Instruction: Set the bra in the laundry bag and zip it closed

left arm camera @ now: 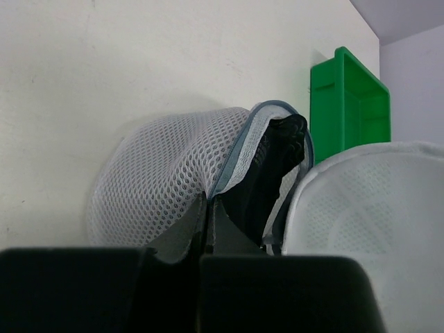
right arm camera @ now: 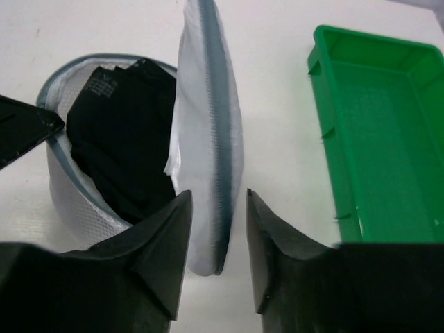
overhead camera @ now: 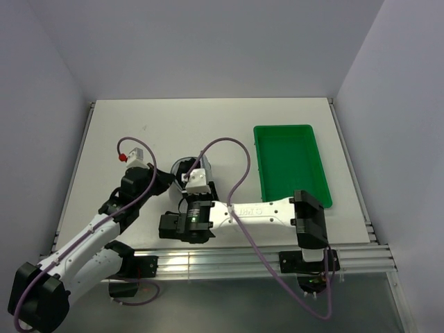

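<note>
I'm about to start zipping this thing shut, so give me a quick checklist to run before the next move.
1. Bra inside the laundry bag: ok.
2. Left fingers pinching the bag's rim: ok.
3. Lid lying flat over the opening: not ok, it stands on edge.
4. Right fingers gripping the lid: not ok, they are apart on either side of it.
5. Zipper pull found: cannot tell.

The right claw [right arm camera: 216, 208] stands with fingers parted around the upright lid [right arm camera: 208, 104] of the mesh laundry bag [right arm camera: 69, 201], the black bra [right arm camera: 121, 139] tucked inside; a green tray [right arm camera: 368, 40] sits nearby on the white worktop [right arm camera: 277, 104].
</note>
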`<state>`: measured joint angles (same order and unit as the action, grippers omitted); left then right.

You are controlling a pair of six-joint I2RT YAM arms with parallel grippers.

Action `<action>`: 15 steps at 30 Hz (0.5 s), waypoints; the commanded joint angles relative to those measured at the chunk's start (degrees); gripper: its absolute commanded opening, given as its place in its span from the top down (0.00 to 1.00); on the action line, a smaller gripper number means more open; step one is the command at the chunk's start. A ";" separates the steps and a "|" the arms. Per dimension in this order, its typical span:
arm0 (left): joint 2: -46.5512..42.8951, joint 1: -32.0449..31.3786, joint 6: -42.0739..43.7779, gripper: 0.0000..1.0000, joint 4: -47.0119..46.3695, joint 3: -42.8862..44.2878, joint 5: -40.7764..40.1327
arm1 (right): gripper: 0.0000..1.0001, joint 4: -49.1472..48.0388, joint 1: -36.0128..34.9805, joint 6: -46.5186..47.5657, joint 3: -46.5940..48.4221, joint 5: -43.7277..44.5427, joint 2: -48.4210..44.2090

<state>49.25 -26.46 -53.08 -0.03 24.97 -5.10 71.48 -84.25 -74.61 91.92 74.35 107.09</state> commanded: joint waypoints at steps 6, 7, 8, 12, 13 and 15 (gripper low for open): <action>-2.14 -0.09 1.75 1.00 -1.99 -0.10 1.85 | 0.34 -42.71 2.06 40.14 -10.79 -13.67 -16.73; -2.41 -0.09 1.58 1.00 -1.90 -0.27 1.85 | 0.34 -45.53 3.03 41.90 -10.27 -16.40 -16.56; -2.84 -0.09 1.49 1.00 -1.81 -0.45 1.94 | 0.35 -47.21 4.60 43.22 -10.01 -18.78 -16.13; -3.37 -0.09 1.58 1.00 -1.29 -0.54 2.47 | 0.34 -53.11 6.55 48.32 -6.94 -29.13 -11.22; -3.38 -0.09 1.58 1.00 -1.20 -0.62 2.47 | 0.35 -53.46 7.07 48.24 -5.97 -31.08 -10.33; -3.29 -0.09 1.58 1.00 -0.76 -0.54 2.64 | 0.35 -54.16 9.17 47.63 -4.12 -35.30 -9.18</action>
<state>46.92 -26.46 -52.58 0.30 24.56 -3.66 24.62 -76.90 -31.68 84.58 49.04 95.83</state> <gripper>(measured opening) 0.026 0.655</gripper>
